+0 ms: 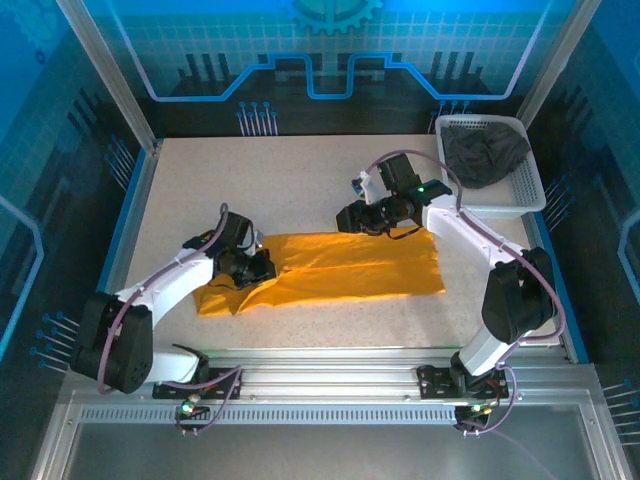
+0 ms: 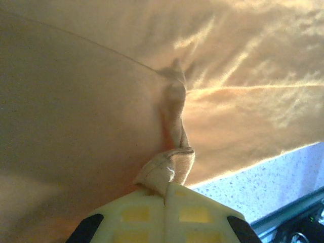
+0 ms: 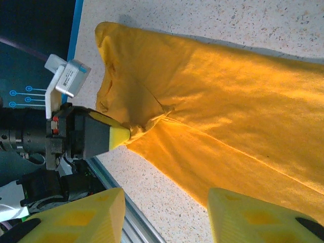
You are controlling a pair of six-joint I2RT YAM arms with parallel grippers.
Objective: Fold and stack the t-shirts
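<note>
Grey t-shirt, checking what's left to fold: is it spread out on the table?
No, the grey t-shirt lies bunched inside the white basket.

The orange shirt (image 2: 228, 76) is cut off by the top, left and right edges in the left wrist view, and its pinched fold's end is hidden inside the left gripper (image 2: 166, 191). The right gripper (image 3: 166, 198) is cut by its wrist view's bottom edge. The shape of the dark grey shirt (image 1: 485, 152), bunched in the basket (image 1: 530, 195), cannot be told.
</note>
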